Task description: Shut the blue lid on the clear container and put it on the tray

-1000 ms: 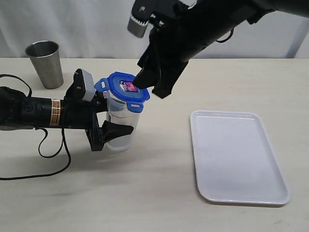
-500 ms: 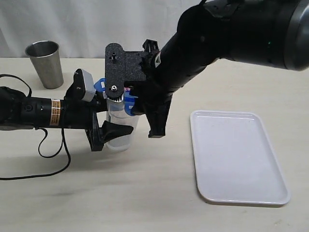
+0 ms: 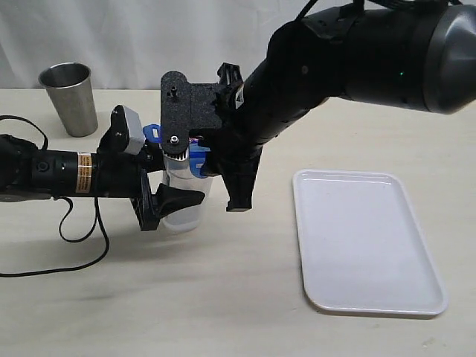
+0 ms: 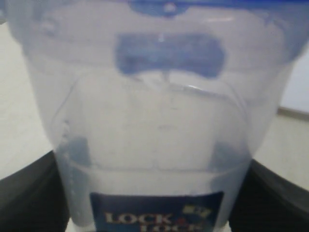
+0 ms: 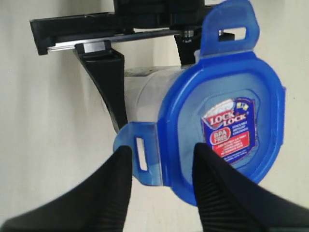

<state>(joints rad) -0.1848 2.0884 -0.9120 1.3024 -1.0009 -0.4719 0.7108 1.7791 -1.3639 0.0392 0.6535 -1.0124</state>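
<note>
My left gripper (image 4: pixel 152 193) is clamped on the clear container (image 4: pixel 159 121), well apart from the tray (image 3: pixel 370 245), and my right gripper (image 5: pixel 161 150) stands parted astride a splayed flap (image 5: pixel 140 154) of the blue lid (image 5: pixel 222 125) atop it, so an off-centre press could skew the lid.

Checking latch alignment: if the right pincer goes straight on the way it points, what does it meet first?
Likely the blue lid, at its side flap, which sits between the fingers of the right pincer; depth unclear.

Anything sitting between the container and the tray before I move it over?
Nothing visible lies between the clear container and the tray; only the right gripper hangs on that side, at the blue lid.
</note>
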